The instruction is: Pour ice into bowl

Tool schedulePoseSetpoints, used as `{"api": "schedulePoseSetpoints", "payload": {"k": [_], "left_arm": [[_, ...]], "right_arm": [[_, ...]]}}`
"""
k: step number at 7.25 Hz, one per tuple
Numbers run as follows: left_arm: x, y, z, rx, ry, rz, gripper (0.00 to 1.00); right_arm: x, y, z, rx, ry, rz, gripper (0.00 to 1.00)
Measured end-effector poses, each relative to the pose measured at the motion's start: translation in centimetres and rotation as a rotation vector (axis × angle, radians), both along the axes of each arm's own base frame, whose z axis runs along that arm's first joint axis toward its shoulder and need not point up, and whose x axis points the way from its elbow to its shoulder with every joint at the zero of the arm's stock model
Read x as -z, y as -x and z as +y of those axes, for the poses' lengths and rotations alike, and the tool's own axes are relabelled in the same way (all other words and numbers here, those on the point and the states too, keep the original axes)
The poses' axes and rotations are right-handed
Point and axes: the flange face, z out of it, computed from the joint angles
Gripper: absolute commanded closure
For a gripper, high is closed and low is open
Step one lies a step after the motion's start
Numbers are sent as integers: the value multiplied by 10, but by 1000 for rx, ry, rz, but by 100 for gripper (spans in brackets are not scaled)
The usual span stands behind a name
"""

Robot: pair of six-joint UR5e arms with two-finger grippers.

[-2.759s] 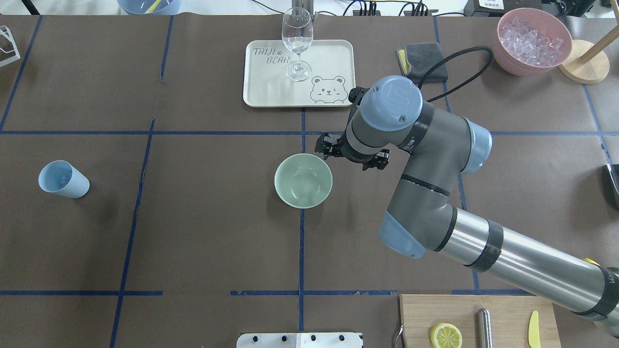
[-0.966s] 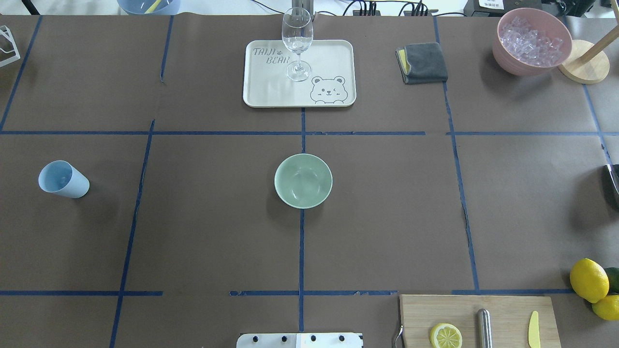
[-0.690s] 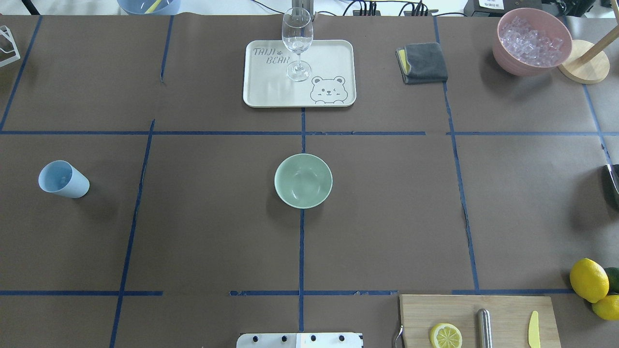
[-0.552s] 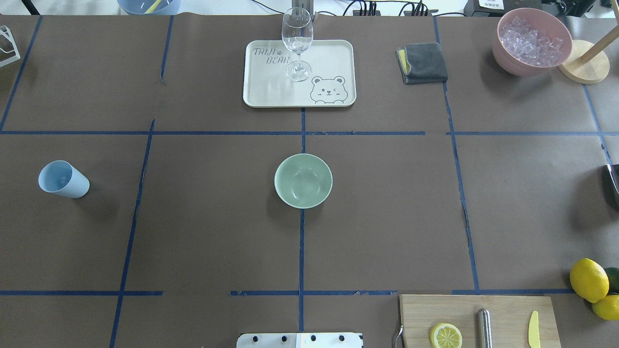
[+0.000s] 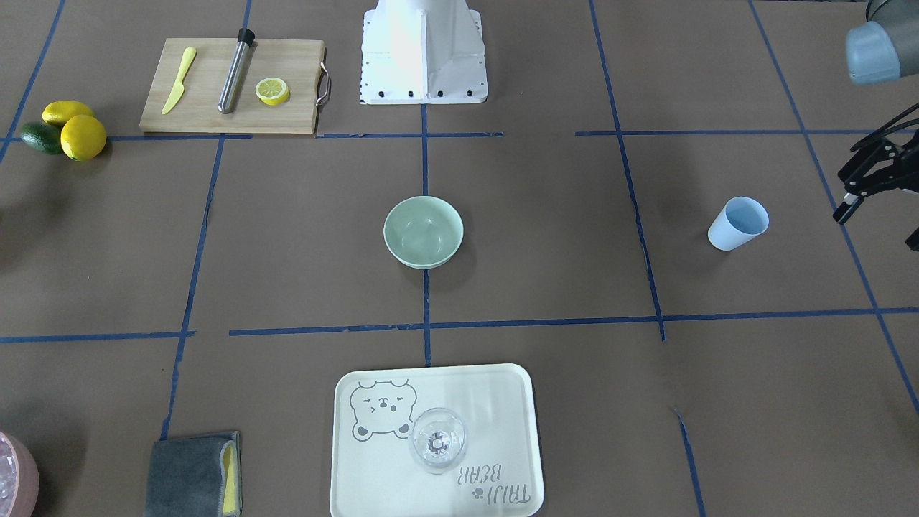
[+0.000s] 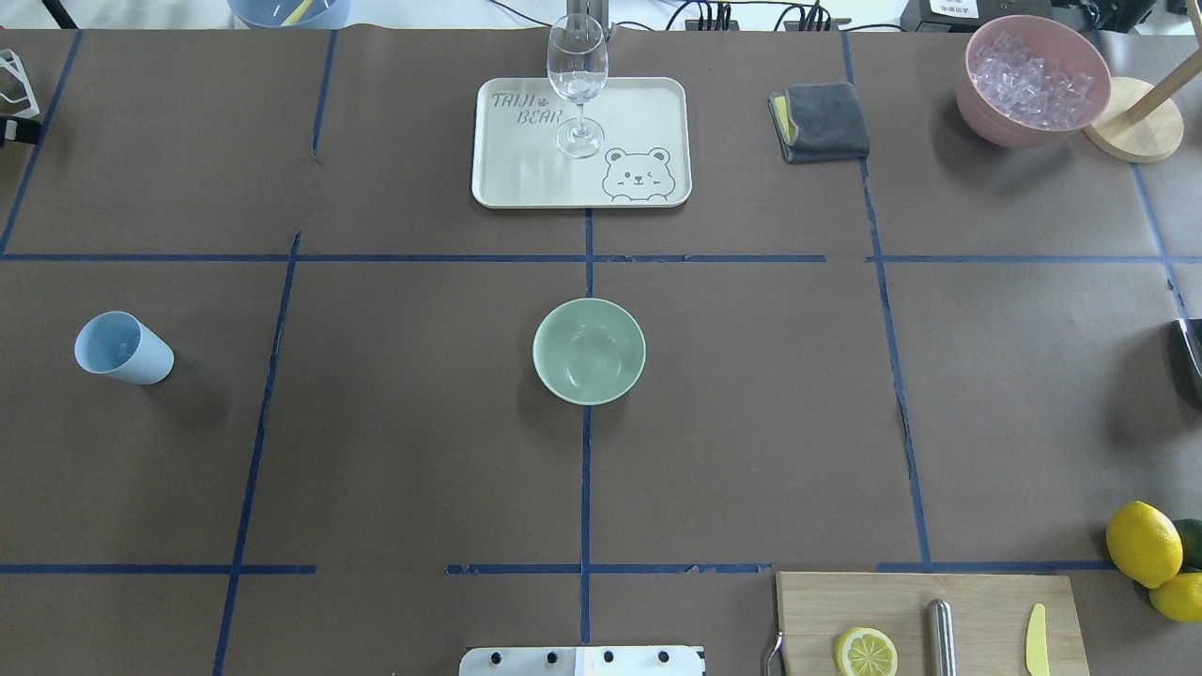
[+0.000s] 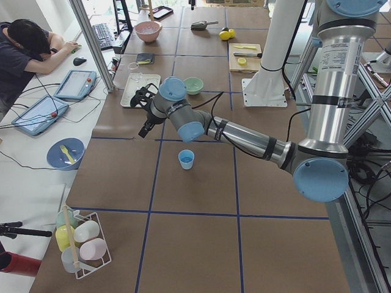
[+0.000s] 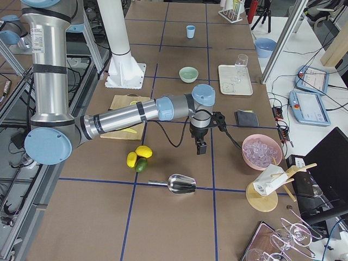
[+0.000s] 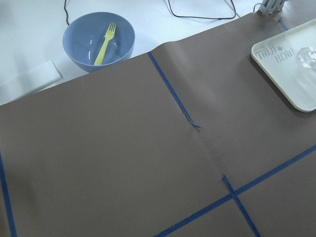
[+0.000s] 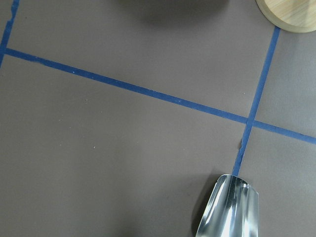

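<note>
The mint-green bowl (image 6: 589,350) stands empty at the table's middle; it also shows in the front view (image 5: 423,231). The ice (image 6: 1031,73) lies heaped in a pink container (image 6: 977,103) at the far right corner. My left gripper (image 5: 877,215) hangs open and empty beyond the light blue cup (image 5: 738,223), apart from it. My right gripper (image 8: 200,142) shows only in the right side view, above bare table between the pink container (image 8: 262,151) and a metal scoop (image 8: 179,184); I cannot tell if it is open or shut.
A tray (image 6: 648,103) with a wine glass (image 6: 576,80) stands behind the bowl. A grey cloth (image 6: 819,122) lies to its right. A cutting board (image 6: 977,601) with a lemon half, lemons (image 6: 1144,543) and a blue bowl with a fork (image 9: 98,39) are at the edges.
My right arm, beside the bowl 2.8 s ago, has left the overhead view. A dark tip of my left gripper has come in at that view's left edge.
</note>
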Motion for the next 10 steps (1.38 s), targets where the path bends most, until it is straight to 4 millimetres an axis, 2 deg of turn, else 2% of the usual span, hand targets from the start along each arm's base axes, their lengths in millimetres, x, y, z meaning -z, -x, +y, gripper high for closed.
{"api": "schedulePoseSetpoints", "payload": {"k": [3,5,10], "left_arm": [[-26,-57,45,200,-40,99,0],[-43,-74,75,327,-105,125,0],[-73,-140,130,610,-173,83,0]], "right_arm": [[-1,0,0,0,2,1,0],[-2,0,0,-1,3,1,0],[-3,0,1,-1,5,1,0]]}}
